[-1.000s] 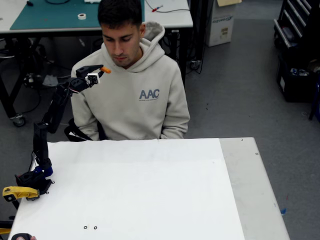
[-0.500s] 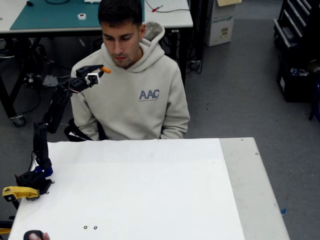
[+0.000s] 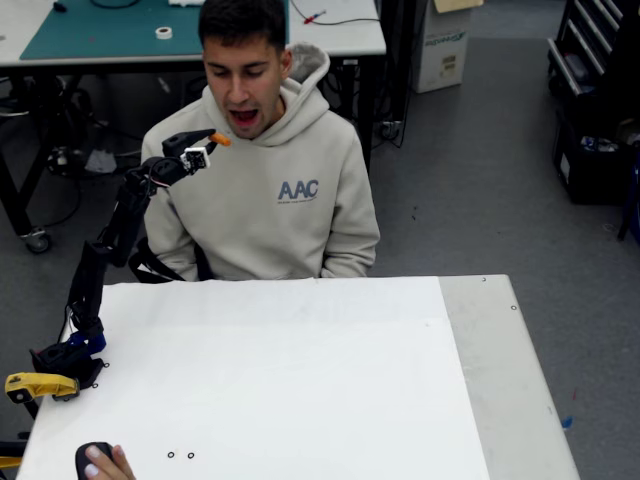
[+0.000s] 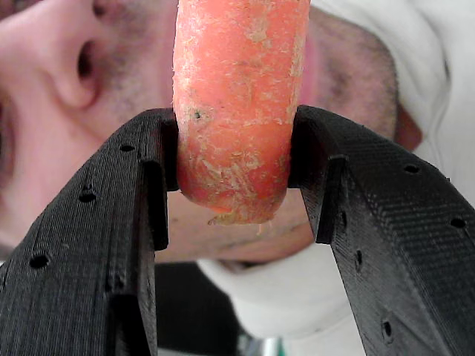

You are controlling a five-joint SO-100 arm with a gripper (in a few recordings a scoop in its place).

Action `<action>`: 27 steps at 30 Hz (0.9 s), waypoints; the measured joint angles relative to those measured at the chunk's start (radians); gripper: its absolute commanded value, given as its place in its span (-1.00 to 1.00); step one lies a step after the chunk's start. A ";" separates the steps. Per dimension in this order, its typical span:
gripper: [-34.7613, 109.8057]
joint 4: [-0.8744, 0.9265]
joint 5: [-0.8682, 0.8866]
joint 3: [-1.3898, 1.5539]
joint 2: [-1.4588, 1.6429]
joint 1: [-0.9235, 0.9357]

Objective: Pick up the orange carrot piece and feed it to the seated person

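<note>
The orange carrot piece (image 3: 220,140) sticks out of my gripper (image 3: 207,146), raised well above the table's back left edge. The seated person (image 3: 270,190) in a beige hoodie sits behind the table with mouth open; the carrot tip hangs just below and left of the mouth in the fixed view. In the wrist view my gripper (image 4: 234,170) is shut on the orange carrot piece (image 4: 234,104), the black fingers (image 4: 111,245) pressing both its sides, and the person's face fills the background close behind it.
The white table (image 3: 300,390) lies below the arm. A yellow clamp (image 3: 35,385) holds the arm's base at the left edge. A hand on a black mouse (image 3: 95,460) rests at the front left corner. A desk stands behind the person.
My gripper with the carrot has moved a little right, toward the person's face. The person has raised the head and opened the mouth. The hand with the mouse has come further into view.
</note>
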 measured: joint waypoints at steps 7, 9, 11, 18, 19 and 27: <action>-0.55 0.000 0.000 -0.158 -0.164 -0.018; -0.55 0.000 -0.008 -0.213 -0.207 -0.040; -0.55 0.000 -0.008 -0.255 -0.241 -0.063; -0.55 0.000 -0.008 -0.302 -0.279 -0.063; -0.55 -0.014 -0.008 -0.302 -0.282 -0.063; -0.55 -0.222 -0.008 -0.308 -0.339 -0.078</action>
